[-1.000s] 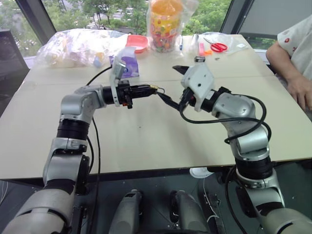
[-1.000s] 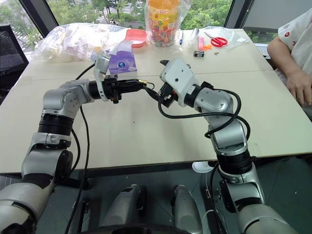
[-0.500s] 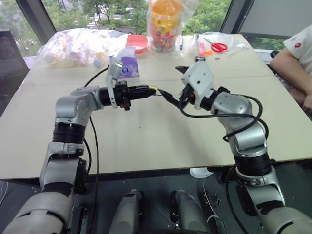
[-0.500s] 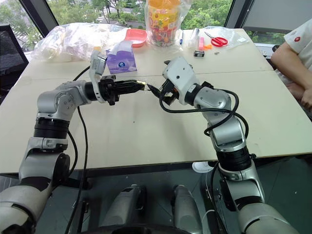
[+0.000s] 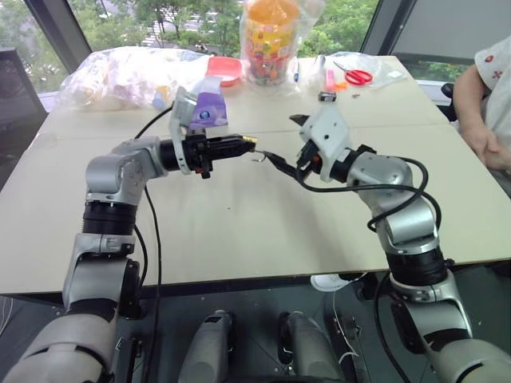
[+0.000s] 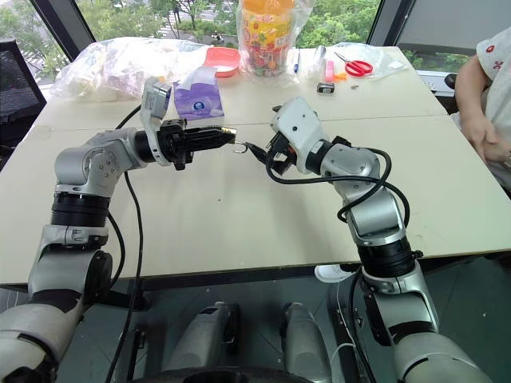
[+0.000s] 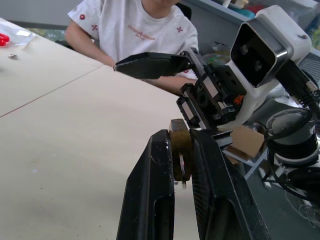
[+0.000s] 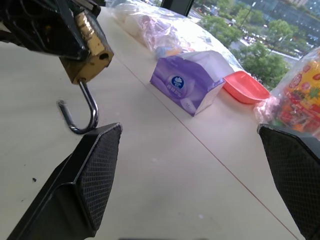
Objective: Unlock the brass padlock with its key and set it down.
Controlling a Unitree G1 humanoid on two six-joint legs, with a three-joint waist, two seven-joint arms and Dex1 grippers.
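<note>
Both arms are raised over the pale beige tabletop (image 5: 239, 231), their tips facing each other above its middle. The left gripper (image 5: 242, 144) has its 2 black fingers pinched tight on the small gold-yellow brass padlock (image 8: 89, 47), which sits right at the fingertips, off the table. Seen from the right wrist, the padlock's thin silvery shackle (image 8: 80, 114) hangs down from the body as an open hook, 1 end free of its hole, so the lock is undone. From the left wrist, the brass body (image 7: 179, 145) is wedged between the 2 finger pads.

The right gripper (image 6: 257, 152) is just beside the padlock, level with it, its 2 black fingers spread wide with nothing between them; 1 fingertip (image 8: 95, 165) sits up against the bend of the dangling shackle, touching it.

Farther back on the table stand a purple tissue box (image 5: 209, 109), a shallow red tray (image 5: 226, 69), a clear bag stuffed with wrapped items (image 5: 120, 76), a bag of colourful sweets (image 5: 271, 40) and red-handled scissors (image 5: 355, 76). A person in a white patterned shirt (image 5: 495, 88) sits at the far right edge.
</note>
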